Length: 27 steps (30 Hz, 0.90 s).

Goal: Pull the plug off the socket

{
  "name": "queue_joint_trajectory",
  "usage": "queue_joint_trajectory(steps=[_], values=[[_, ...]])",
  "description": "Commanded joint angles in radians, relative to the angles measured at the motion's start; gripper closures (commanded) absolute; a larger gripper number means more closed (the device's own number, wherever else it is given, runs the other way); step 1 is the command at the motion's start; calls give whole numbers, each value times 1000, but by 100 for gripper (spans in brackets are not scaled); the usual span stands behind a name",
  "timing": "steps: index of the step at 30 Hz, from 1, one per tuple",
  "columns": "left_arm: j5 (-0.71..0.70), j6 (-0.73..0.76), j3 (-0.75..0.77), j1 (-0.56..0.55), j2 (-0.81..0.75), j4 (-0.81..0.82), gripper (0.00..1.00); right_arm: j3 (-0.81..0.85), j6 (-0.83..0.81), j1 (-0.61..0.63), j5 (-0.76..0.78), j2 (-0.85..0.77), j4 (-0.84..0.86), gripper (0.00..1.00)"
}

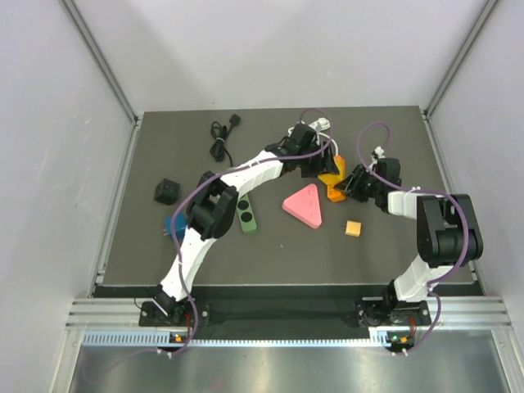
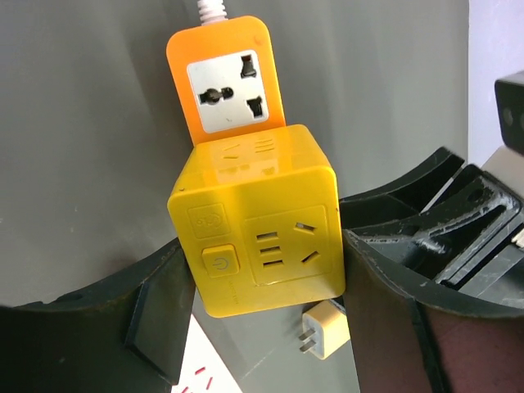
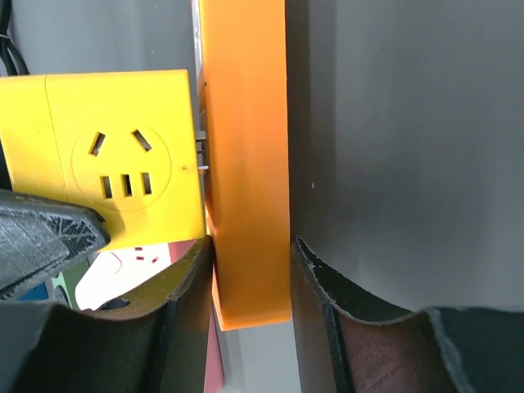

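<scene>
**Top external view.** Shows the flat orange plastic socket block (image 1: 332, 194) on the dark grey table mat (image 1: 393, 246), with the yellow plastic cube plug (image 1: 332, 173) touching its left side. Shows the left gripper (image 1: 319, 157) at the cube plug, on the far-left side of the socket block, and the right gripper (image 1: 350, 184) against the block's right side. Places a pink plastic triangle (image 1: 304, 205) just left of and nearer than the socket block, a small orange square block (image 1: 353, 228) nearer still, a green oblong strip (image 1: 248, 214) and a black cube (image 1: 165, 191) well off to its left, and a coiled black cable (image 1: 221, 141) to its far left.

**Left wrist view.** Shows the cube plug (image 2: 254, 246) set against the lower part of the socket block's outlet face (image 2: 233, 90). Shows the left gripper (image 2: 262, 282) at a middling spread, closed on the cube plug, with black fingers (image 2: 393, 311) pressed to its two side faces. Shows a small cream two-pin plug (image 2: 323, 332) on the mat, on the side of the cube plug away from the socket block.

**Right wrist view.** Shows the socket block (image 3: 246, 164) edge-on, pinched between the narrow-set fingers (image 3: 188, 319) of the right gripper (image 3: 250, 286). Shows the cube plug (image 3: 106, 155) at the block's left face, with a thin gap between them and what look like metal pins (image 3: 201, 155) bridging it.
</scene>
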Motion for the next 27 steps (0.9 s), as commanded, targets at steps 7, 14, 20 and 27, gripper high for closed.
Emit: queue_joint_trajectory(steps=[7,14,20,27], values=[[99,-101,-163,72,-142,131,100,-22,-32,-8,117,-2,-9,100],[179,-240,-194,101,-163,229,100,-22,-40,-10,131,-13,-22,100],[-9,-62,-93,75,-194,-8,100,-20,-38,-10,128,-6,-22,100],[-147,141,-206,93,-301,-109,100,-19,-40,-8,110,-9,-18,100]])
